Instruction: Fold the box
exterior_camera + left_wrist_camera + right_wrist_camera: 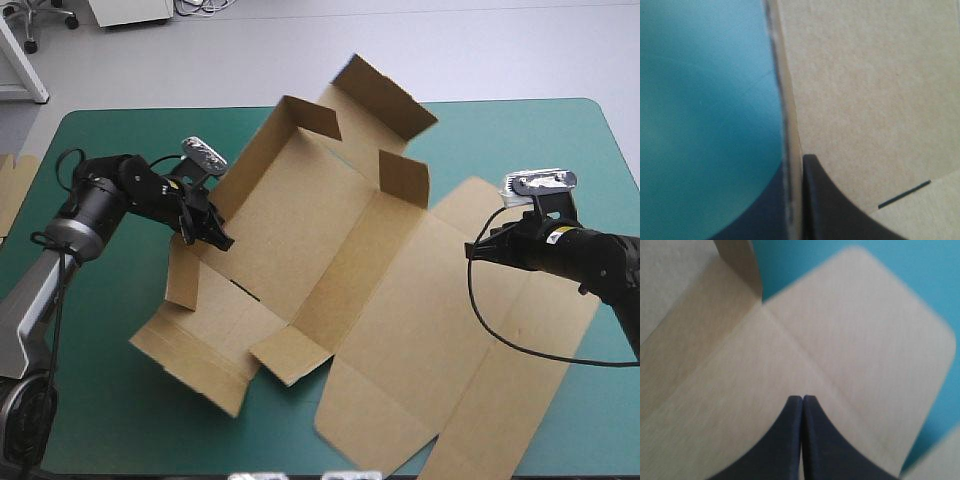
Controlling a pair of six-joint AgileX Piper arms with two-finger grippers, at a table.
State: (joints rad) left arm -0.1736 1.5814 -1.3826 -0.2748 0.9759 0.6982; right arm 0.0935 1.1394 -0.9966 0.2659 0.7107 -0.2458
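Note:
The brown box [330, 230] lies across the middle of the teal-green table, its left half with walls partly raised, its right half a flat lid panel [450, 340]. My left gripper [218, 238] is at the left wall, shut on the box. In the left wrist view the board's edge [790, 125] runs between my left gripper [799, 162], with one black finger [840, 215] on the inner face. My right gripper [470, 250] hovers over the lid's far right part. From the right wrist it [802, 399] is shut, with a rounded flap [860, 325] ahead of it.
An edge of more brown board [12, 190] shows at the table's left edge. A tall flap [375, 95] stands at the box's far side. Bare teal-green cover [100, 400] lies at the front left and along the far right corner.

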